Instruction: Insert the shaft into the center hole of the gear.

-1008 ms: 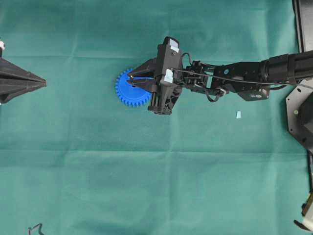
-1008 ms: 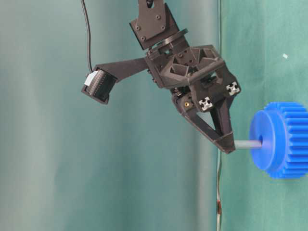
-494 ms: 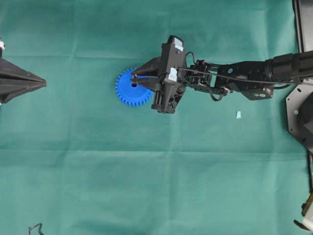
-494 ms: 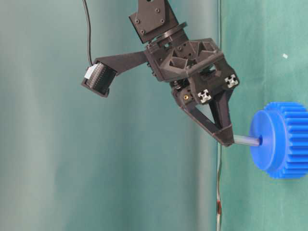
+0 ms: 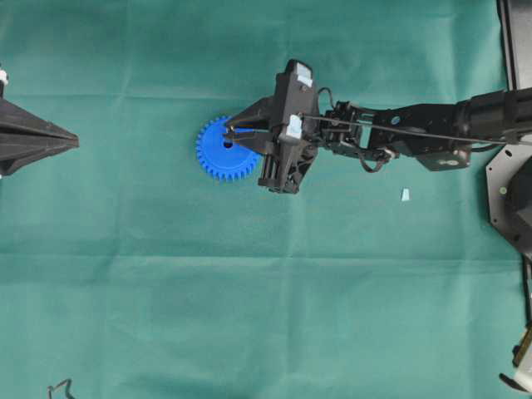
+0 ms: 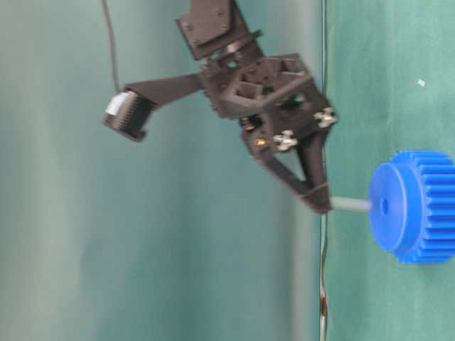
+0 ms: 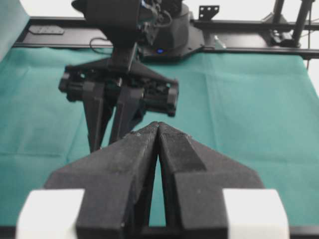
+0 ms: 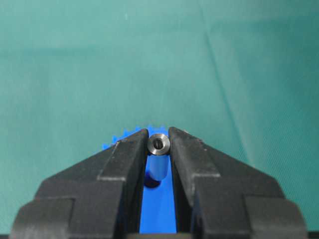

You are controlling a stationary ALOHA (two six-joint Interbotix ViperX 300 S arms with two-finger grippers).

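The blue gear [image 5: 218, 158] lies flat on the green cloth, teeth all round its rim [image 6: 426, 206]. My right gripper [image 5: 229, 133] hangs over it, shut on the shaft [image 6: 350, 204], a short silvery-grey pin held upright by its upper end [image 8: 159, 144]. The pin's lower tip stands just off the hub face, in line with the center hole [image 6: 384, 207], which shows dark and uncovered [image 8: 152, 183]. My left gripper [image 5: 76, 141] rests at the left edge, well away from the gear, shut on nothing [image 7: 158, 124]. From the left wrist the gear is hidden.
A small pale blue scrap [image 5: 405, 194] lies on the cloth right of the gear, under the right arm's reach. Black frame parts [image 5: 511, 199] stand at the right edge. A thin dark wire end [image 5: 60, 387] shows at the bottom left.
The right gripper has lifted a little away from the gear with the shaft. The pin's tip, which reached the hole before, now stands clear of the hub face. The left arm is unmoved.
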